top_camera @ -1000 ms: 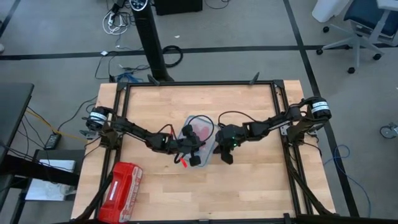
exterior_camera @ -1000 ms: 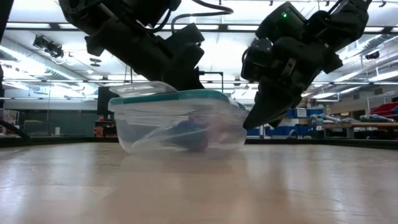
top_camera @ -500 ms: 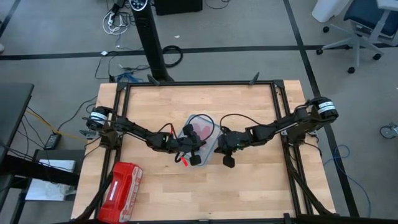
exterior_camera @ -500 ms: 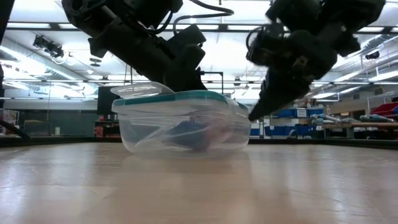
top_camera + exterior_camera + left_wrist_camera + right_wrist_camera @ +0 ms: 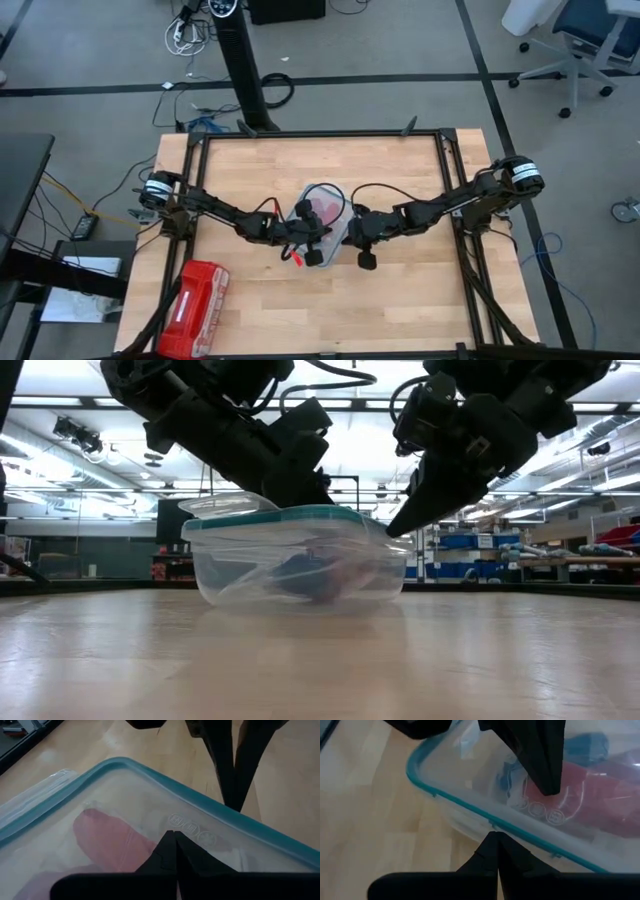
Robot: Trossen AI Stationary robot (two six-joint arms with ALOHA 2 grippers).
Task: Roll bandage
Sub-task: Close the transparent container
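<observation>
A clear plastic box [image 5: 295,565] with a teal-rimmed lid [image 5: 200,800] stands at the table's middle [image 5: 322,215]. Through its wall show the blue bandage [image 5: 300,575] [image 5: 587,745] and red-pink rolls [image 5: 605,780] [image 5: 107,842], lying on the box's floor. My left gripper [image 5: 173,851] is shut, over the lid from the left [image 5: 310,238]. My right gripper [image 5: 495,852] is shut, at the box's right end [image 5: 392,530]. My left gripper's shut fingertips [image 5: 172,840] are on the lid's clear top [image 5: 190,827], slanting down from the table's left. The box stands flat on the table. My right gripper's shut fingertips [image 5: 395,525] meet the lid's teal rim [image 5: 492,825] at the box's right end, slanting down from the right.
A red zip pouch [image 5: 195,305] lies at the table's near left corner. A loose clear flap [image 5: 225,503] sticks up at the lid's left end. Bare wood lies on the near side of the box [image 5: 320,660].
My right gripper has risen from beside the box's right wall to the lid's rim. The box has slid a little along the table. My left gripper stays on the lid.
</observation>
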